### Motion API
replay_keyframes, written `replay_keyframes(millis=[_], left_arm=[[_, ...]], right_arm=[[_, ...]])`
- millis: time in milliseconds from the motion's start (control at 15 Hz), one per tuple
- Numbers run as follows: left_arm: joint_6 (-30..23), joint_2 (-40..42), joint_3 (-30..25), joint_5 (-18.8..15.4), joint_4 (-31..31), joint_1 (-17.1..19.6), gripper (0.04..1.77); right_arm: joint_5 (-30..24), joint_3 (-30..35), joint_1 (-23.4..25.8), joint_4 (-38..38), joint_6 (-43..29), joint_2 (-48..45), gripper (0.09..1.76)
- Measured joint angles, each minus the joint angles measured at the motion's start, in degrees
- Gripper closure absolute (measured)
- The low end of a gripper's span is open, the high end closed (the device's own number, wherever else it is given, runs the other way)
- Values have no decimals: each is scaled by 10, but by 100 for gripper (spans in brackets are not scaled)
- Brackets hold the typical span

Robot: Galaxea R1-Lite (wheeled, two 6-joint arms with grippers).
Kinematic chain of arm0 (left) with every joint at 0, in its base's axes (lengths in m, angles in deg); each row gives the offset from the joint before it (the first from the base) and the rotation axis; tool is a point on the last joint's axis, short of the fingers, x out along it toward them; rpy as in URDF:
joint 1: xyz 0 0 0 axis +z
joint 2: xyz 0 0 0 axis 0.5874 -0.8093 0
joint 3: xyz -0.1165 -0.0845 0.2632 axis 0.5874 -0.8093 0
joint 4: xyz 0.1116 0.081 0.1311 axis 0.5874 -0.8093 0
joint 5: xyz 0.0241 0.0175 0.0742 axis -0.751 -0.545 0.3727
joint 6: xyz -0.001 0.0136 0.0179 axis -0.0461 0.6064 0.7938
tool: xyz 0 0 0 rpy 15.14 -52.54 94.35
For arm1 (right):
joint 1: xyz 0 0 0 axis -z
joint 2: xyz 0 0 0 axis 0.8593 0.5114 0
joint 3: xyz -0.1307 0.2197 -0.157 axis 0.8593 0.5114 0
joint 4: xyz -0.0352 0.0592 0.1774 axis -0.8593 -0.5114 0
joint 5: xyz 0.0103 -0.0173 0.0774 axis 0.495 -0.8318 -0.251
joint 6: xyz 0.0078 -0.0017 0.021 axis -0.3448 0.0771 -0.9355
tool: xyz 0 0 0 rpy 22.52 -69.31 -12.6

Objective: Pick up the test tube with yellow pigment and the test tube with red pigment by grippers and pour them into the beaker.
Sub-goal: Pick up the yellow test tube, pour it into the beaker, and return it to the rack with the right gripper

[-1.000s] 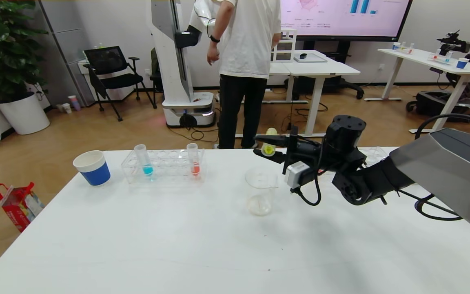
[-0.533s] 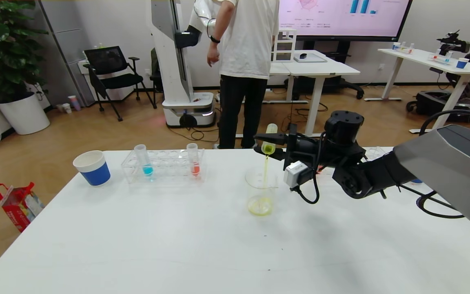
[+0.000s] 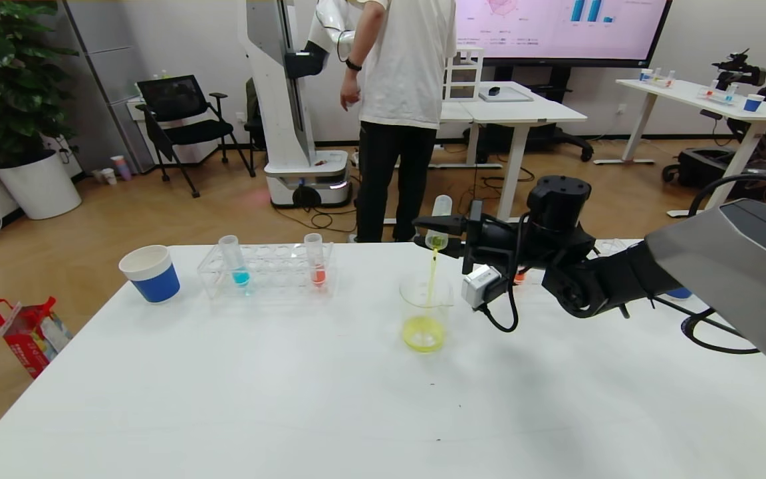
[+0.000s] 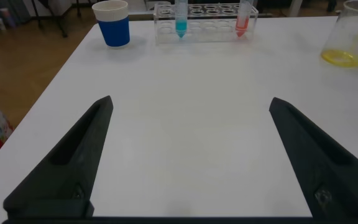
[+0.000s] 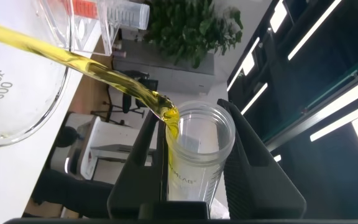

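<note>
Over the beaker (image 3: 425, 313), your right gripper (image 3: 437, 234) clamped the yellow tube (image 3: 439, 223), pouring; the red tube (image 3: 315, 259) remained racked; left gripper (image 4: 188, 155) gaped empty.

Behind the white table (image 3: 223, 399) is a wooden floor (image 3: 90, 226). A black chair (image 3: 180, 116) stands near the potted plant (image 3: 7, 86), and a large screen (image 3: 556, 26) hangs farther right.

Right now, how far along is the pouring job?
Done: the yellow tube is picked up. In hand: the right hand tips it, a yellow stream falling into the beaker, which holds yellow liquid. Left: the red tube stands in the rack; the left hand is open and empty.
</note>
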Motion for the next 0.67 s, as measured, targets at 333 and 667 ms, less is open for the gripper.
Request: replay_keyframes(millis=[333, 667], left_arm=[[0, 0, 0, 0, 0, 0, 6], [0, 0, 0, 0, 0, 0, 6]], right_arm=[[5, -24, 2, -87, 125, -12, 134], [7, -26, 0, -94, 110, -20, 134]])
